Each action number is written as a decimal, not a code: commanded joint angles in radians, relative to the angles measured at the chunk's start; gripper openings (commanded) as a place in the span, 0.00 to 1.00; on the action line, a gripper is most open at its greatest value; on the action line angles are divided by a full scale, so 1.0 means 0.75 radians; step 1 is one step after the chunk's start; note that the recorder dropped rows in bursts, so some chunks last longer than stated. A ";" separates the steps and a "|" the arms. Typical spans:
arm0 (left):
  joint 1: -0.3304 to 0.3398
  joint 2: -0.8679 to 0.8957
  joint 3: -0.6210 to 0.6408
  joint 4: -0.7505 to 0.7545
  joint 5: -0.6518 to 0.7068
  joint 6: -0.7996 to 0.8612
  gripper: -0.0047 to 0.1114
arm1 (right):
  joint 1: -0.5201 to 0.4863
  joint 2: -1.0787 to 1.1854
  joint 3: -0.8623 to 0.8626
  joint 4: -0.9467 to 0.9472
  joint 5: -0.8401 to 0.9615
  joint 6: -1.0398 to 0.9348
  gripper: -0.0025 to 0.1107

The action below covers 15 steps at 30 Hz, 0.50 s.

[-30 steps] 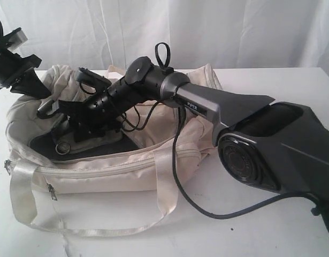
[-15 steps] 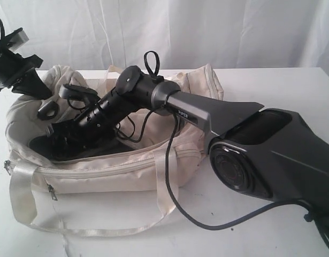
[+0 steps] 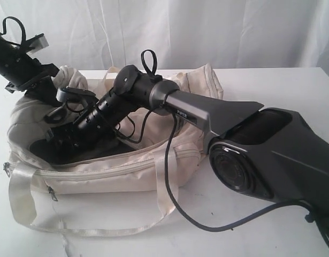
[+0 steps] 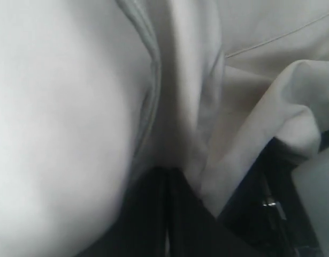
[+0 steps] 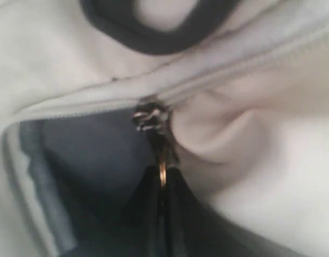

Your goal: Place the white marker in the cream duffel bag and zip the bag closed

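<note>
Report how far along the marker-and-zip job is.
Done: unclear; the white marker shows in no view, so I cannot tell whether it is inside. In hand: the right gripper is shut on the zipper pull, and the left gripper pinches the cream duffel bag fabric. Left: zipping; the bag's top gapes open.

The cream duffel bag (image 3: 100, 179) sits upright, its top zipper (image 5: 148, 118) partly open.
</note>
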<state>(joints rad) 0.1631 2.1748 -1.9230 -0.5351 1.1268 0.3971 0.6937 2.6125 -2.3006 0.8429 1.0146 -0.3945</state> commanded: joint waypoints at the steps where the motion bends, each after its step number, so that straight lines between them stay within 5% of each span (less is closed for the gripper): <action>1: 0.003 -0.001 0.012 0.093 0.126 -0.049 0.04 | -0.011 -0.074 -0.002 -0.022 0.043 0.002 0.02; 15: 0.003 -0.001 0.012 0.121 0.126 -0.066 0.04 | -0.035 -0.156 -0.002 -0.188 0.265 0.009 0.02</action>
<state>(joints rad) 0.1631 2.1748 -1.9230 -0.4542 1.1268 0.3523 0.6725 2.5077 -2.3006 0.7136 1.1855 -0.3864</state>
